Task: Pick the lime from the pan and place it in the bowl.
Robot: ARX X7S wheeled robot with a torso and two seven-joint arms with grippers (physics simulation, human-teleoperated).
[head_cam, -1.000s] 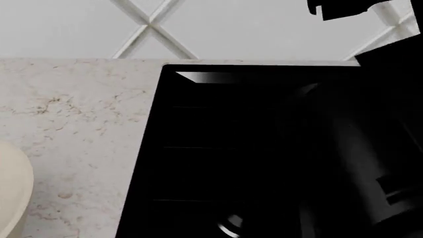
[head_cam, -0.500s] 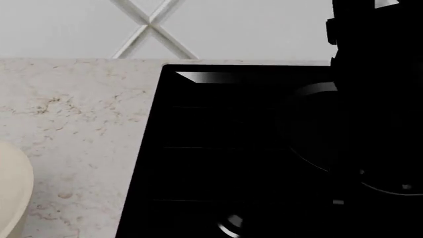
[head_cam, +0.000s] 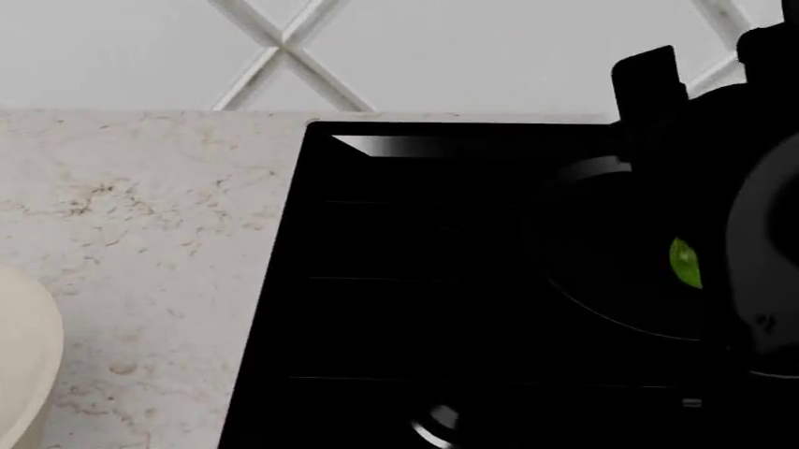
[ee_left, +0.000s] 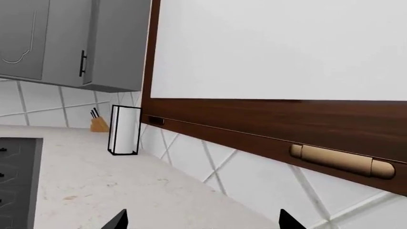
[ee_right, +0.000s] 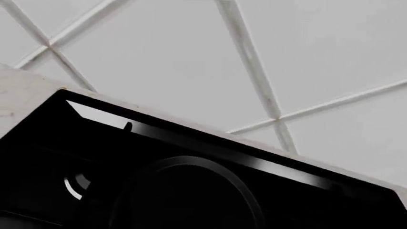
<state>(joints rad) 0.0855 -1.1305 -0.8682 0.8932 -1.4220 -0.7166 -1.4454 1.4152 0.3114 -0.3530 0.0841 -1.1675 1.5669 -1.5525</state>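
Setting: a pale speckled stone countertop (head_cam: 138,234) runs under a white wall with diagonal tile joints; a flat black cooktop (head_cam: 399,299) is set into it.

Pan: the pan (head_cam: 600,253) sits near the middle of the cooktop. In the head view only its thin glossy rim separates it from the black glass. The right wrist view shows the same rim as a dark ring (ee_right: 190,191).

Lime: the lime (head_cam: 684,262) lies inside the pan, near its middle. Only a green sliver shows; the rest is hidden behind the right arm (head_cam: 749,234).

Bowl: the bowl (head_cam: 25,365) stands on the countertop at the left edge of the head view, well apart from the pan, with the left part of the cooktop between them.

Right gripper: its fingertips show in no view, so its opening cannot be determined. The arm body hangs over the right side of the pan, directly beside the lime.

Left gripper: two dark fingertips (ee_left: 117,220) show at the wrist view's edge, spread wide with nothing between them. This camera faces a wall cabinet (ee_left: 273,71) and a paper towel roll (ee_left: 125,130), away from the pan.

Governing relation: the lime lies under and just left of the right arm, far from the left arm. The right arm is judged the nearer tool for the pick.
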